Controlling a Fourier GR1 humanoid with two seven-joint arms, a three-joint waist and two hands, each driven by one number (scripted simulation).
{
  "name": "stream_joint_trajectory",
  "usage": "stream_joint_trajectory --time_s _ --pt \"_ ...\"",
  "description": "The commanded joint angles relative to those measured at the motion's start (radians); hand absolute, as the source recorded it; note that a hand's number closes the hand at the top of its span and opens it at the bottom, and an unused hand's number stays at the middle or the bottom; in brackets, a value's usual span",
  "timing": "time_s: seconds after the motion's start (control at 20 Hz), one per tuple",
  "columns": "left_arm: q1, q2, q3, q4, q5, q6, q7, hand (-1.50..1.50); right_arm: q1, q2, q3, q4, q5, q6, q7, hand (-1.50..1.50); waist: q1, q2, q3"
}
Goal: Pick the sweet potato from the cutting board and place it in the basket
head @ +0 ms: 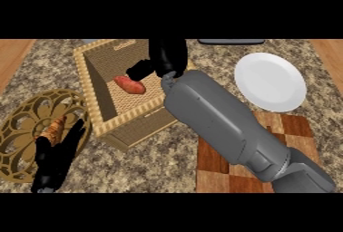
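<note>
The right robot hand (163, 59) hangs over the one wicker basket (100, 120), fingers curled down and touching the single reddish-orange sweet potato (130, 84), which lies inside. The left robot hand (57, 156) has its fingers around a golden-brown croissant on a gold trivet (26, 131). One white plate (271, 81) and one checkered cutting board (224, 170) share the granite counter (53, 63), the grey forearm covering part of the board.

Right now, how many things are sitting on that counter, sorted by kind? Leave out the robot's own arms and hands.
Basket: 1
Sweet potato, inside the basket: 1
White plate: 1
Checkered cutting board: 1
Round golden openwork trivet: 1
Dark object at the top edge, too cut off to identify: 1
Golden-brown croissant, on the trivet: 1
Light grey object at the top edge, too cut off to identify: 1
Total: 8
</note>
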Motion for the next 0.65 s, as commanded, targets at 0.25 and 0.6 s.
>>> stream_joint_trajectory --time_s 0.25,0.6 --pt "0.032 -0.027 0.008 0.065 0.004 0.011 0.056 0.0 0.051 -0.059 -0.138 -0.106 -0.025 -0.052 -0.001 -1.5 -0.017 0.003 -0.015" --pt "0.047 -0.036 0.013 0.127 -0.026 0.015 -0.002 0.0 0.184 -0.241 -0.212 -0.271 -0.08 0.054 0.001 -1.5 -0.036 0.002 -0.015"
